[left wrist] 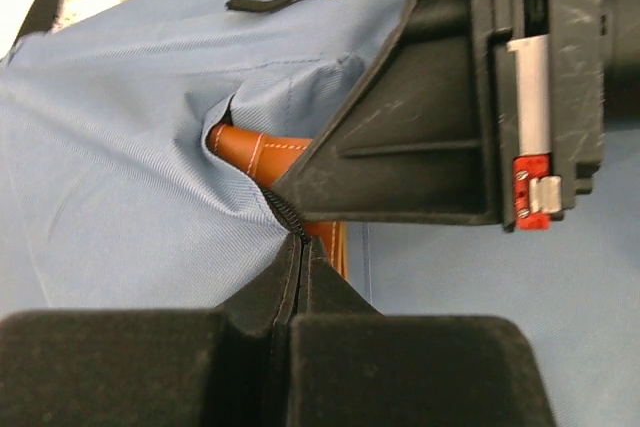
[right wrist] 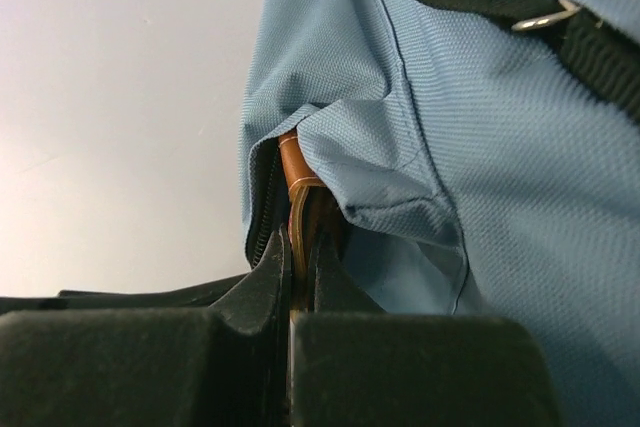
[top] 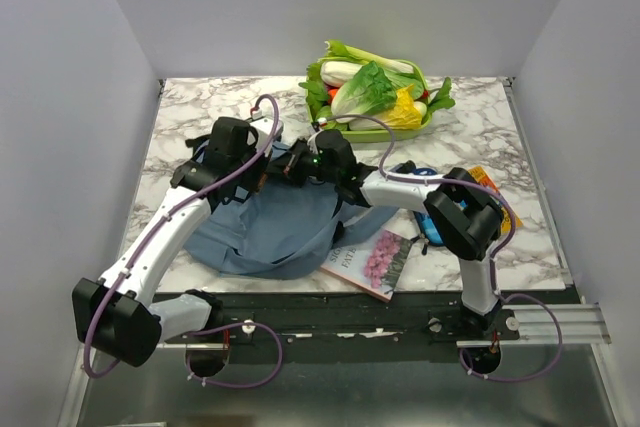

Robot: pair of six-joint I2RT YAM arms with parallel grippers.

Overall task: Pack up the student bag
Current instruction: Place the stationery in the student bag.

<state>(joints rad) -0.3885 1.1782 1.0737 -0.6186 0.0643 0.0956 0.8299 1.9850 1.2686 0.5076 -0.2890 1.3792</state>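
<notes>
The left hand (left wrist: 302,255) is pinched shut on the zipper edge of the student bag (top: 262,232), right at the mouth of an opening in its blue fabric. The right hand (right wrist: 300,252) is clamped on a brown leather piece (right wrist: 296,172) that pokes out of that same opening. The two hands sit close together over the far side of the bag, which lies slumped on the marble counter (top: 190,122) between the arms. A flower-covered book (top: 375,262) lies just beside its near right edge. A green tray (top: 385,133) of vegetables stands farther back.
</notes>
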